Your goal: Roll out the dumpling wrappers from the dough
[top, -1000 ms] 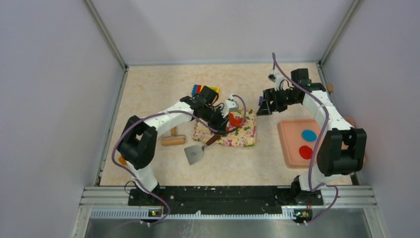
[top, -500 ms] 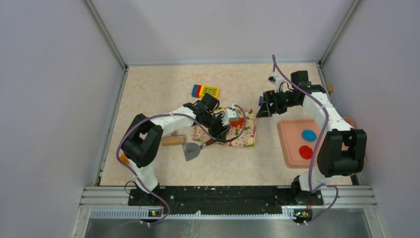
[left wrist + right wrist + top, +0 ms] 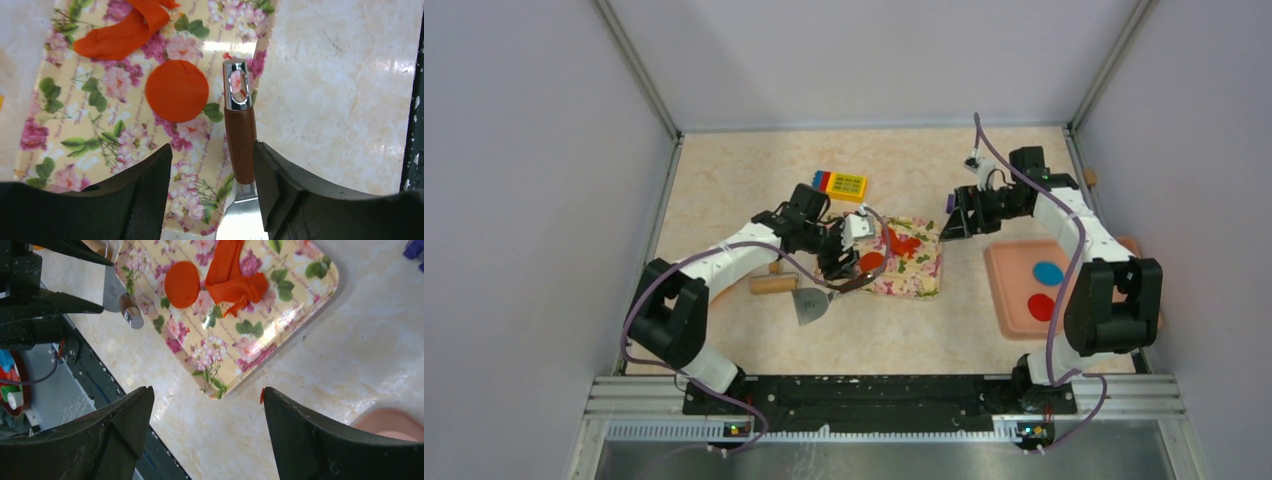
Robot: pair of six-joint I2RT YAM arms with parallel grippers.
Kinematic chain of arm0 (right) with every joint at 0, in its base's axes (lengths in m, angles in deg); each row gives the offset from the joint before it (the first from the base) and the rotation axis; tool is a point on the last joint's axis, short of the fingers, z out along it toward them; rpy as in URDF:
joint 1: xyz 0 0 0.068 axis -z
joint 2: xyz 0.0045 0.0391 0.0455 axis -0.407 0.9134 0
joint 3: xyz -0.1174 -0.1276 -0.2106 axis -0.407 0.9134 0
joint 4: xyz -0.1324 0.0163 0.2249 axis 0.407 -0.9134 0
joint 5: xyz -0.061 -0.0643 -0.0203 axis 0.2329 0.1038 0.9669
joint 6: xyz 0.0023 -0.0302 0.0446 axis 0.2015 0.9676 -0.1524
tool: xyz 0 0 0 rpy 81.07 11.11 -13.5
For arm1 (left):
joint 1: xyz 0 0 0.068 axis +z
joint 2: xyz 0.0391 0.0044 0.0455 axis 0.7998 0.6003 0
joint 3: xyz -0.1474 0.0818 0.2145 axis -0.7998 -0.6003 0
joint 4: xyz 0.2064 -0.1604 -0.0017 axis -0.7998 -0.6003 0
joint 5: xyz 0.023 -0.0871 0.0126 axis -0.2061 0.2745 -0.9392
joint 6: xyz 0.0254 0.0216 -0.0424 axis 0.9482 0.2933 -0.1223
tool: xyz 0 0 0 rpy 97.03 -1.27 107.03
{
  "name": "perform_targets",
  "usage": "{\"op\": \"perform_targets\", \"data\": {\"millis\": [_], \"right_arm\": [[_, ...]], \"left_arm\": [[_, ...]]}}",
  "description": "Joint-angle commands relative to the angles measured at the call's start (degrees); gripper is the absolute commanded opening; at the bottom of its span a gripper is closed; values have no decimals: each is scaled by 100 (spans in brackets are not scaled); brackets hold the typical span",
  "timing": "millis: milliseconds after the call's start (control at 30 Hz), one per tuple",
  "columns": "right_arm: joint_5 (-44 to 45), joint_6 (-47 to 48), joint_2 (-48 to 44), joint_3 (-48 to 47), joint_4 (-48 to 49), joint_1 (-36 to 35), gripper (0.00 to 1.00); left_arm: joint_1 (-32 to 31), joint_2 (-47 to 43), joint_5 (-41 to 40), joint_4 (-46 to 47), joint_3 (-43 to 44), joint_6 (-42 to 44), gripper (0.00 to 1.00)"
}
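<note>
A round flat red-orange wrapper [image 3: 871, 262] lies on the floral tray [image 3: 919, 275], with a crumpled strip of dough [image 3: 902, 243] just beyond it. My left gripper [image 3: 839, 255] is open and low over the tray's left edge. In the left wrist view [image 3: 212, 190] the wrapper [image 3: 177, 91] and the dough [image 3: 122, 35] lie ahead of the fingers. A spatula's wooden handle [image 3: 240, 135] lies between them, close to the right finger and not gripped. My right gripper [image 3: 959, 215] is open and empty right of the tray, above bare table in the right wrist view [image 3: 206, 395], which also shows the wrapper [image 3: 182, 284] and the dough [image 3: 235, 280].
The spatula blade [image 3: 812, 305] and a small wooden rolling pin [image 3: 774, 284] lie left of the floral tray. A colourful block [image 3: 840, 184] sits behind. A pink tray [image 3: 1009, 290] at the right holds a blue disc [image 3: 1049, 272] and a red disc [image 3: 1042, 306].
My left gripper has drawn back to the left from over the dough. The round wrapper it was covering now shows on the tray. The right arm has barely moved.
</note>
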Motion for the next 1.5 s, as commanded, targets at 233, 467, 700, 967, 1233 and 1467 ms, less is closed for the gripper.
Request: {"op": "perform_targets", "data": {"millis": [233, 467, 700, 967, 1233, 1467], "right_arm": [[-125, -98, -449, 240, 80, -16, 83], [-160, -175, -453, 252, 172, -8, 83], [-216, -221, -417, 278, 255, -14, 83], [-222, -281, -364, 314, 358, -8, 83], [-284, -648, -386, 365, 486, -24, 83], [-445, -1233, -374, 554, 647, -536, 85]], "left_arm": [[-47, 154, 182, -29, -354, 841, 60], [-203, 266, -395, -255, -249, 1038, 60], [-310, 602, -947, -746, -101, 1373, 57], [-374, 668, -803, -829, 26, 1332, 31], [-300, 346, -631, -1132, 198, 1125, 12], [-178, 124, -263, -1106, 307, 754, 1]]}}
